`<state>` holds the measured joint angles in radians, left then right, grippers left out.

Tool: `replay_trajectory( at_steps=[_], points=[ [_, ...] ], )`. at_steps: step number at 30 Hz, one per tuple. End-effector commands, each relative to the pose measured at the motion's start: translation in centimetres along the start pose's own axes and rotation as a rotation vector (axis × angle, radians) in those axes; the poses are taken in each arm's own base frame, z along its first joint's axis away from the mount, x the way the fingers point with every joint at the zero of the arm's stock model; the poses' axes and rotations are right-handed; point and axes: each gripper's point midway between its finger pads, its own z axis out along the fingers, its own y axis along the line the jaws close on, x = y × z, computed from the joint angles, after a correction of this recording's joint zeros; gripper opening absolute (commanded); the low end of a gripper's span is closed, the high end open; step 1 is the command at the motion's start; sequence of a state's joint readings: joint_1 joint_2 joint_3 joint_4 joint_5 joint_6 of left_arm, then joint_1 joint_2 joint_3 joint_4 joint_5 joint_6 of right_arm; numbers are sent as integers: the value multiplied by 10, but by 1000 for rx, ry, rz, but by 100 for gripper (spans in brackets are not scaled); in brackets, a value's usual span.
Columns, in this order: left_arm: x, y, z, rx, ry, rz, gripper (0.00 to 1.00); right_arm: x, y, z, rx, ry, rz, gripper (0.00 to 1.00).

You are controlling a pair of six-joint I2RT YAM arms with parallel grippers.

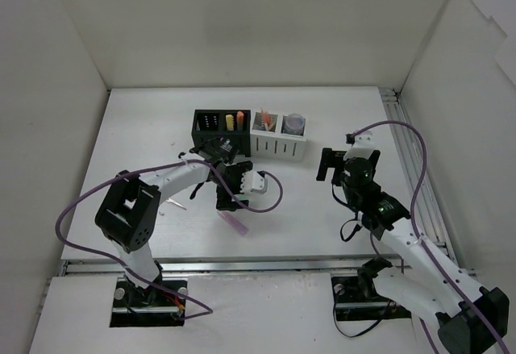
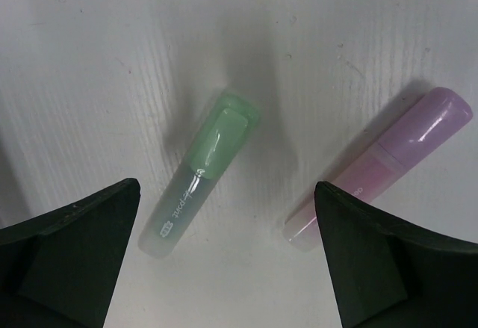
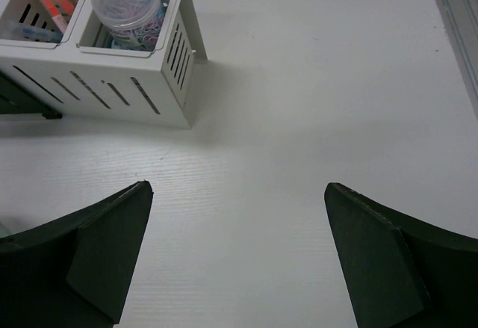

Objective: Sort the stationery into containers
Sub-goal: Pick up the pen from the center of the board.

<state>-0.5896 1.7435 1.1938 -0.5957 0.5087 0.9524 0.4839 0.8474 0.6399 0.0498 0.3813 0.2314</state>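
Left hand (image 2: 225, 187): spread apart, straddling the green marker (image 2: 205, 167) on the desk (image 2: 75, 44), placed to grip it.
Right hand (image 3: 237, 190): apart, empty, moving near the white box (image 3: 112, 74).

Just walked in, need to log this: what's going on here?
Two robot arms are sorting stationery. The left gripper, open, hovers over a green marker lying beside a pink-purple marker on the table. The right gripper, open and empty, hangs near the white organiser. It and the black organiser already hold some items.
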Motion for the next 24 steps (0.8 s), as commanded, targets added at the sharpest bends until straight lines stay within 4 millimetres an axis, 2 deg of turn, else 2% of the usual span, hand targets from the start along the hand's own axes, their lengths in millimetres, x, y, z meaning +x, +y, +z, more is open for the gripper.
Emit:
replay_trajectory(
  at_steps=[1,2,6,7,8,12,16,20,24],
  points=[
    [-19,14,-1,-28,-62,103,99,-26,23,3,-99,-64,35,98],
    [-25,15,-1,-22,-62,107,100,-26,24,3,-110,-64,36,98],
    [-21,16,5,22,-35,108,99,-32,30,-3,-155,-98,49,98],
    [-19,13,6,45,-24,101,99,-30,29,-3,-153,-98,56,98],
    [-23,18,5,40,-27,100,99,-35,28,-8,-158,-117,69,98],
    [-20,25,14,70,6,70,99,-32,21,-16,-145,-119,83,98],
    [-19,23,19,71,32,92,83,-37,12,-25,-120,-146,92,98],
    [-4,15,28,75,113,111,74,-40,6,-29,-102,-156,80,98],
    [11,4,39,90,169,124,59,-41,3,-31,-86,-152,64,98]
  ],
)
